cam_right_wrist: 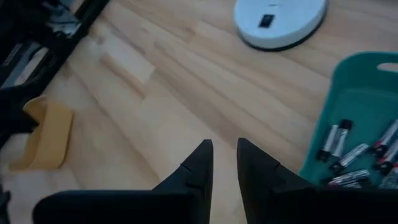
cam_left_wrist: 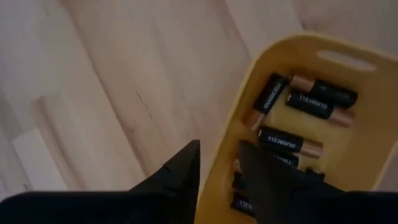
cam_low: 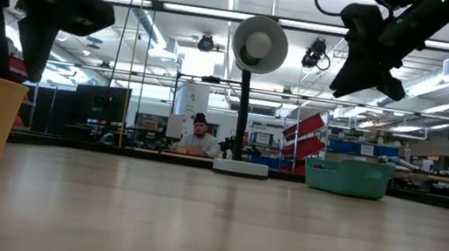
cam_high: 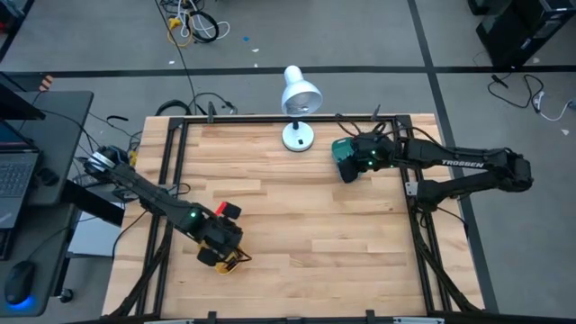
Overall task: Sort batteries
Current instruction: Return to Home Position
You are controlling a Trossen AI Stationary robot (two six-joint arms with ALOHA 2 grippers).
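Note:
A yellow tray (cam_left_wrist: 298,56) near the table's near left holds several black-and-copper batteries (cam_left_wrist: 289,143). My left gripper (cam_left_wrist: 219,143) hangs just above it, pointing steeply down. Its fingers are a little apart with nothing between them, one over the tray's inside and one outside its wall. A teal tray (cam_right_wrist: 351,81) at the far right holds several silvery batteries (cam_right_wrist: 348,152). My right gripper (cam_right_wrist: 225,142) hovers beside that tray, slanting down over bare wood, also slightly open with nothing between its fingers. In the high view the left gripper (cam_high: 222,245) covers most of the yellow tray (cam_high: 234,262).
A white desk lamp (cam_high: 299,99) stands at the table's far edge, its round base (cam_right_wrist: 280,22) close to the teal tray. Bare wood lies between the two trays. A person (cam_low: 198,139) sits in the room beyond the table. A dark frame rims the table.

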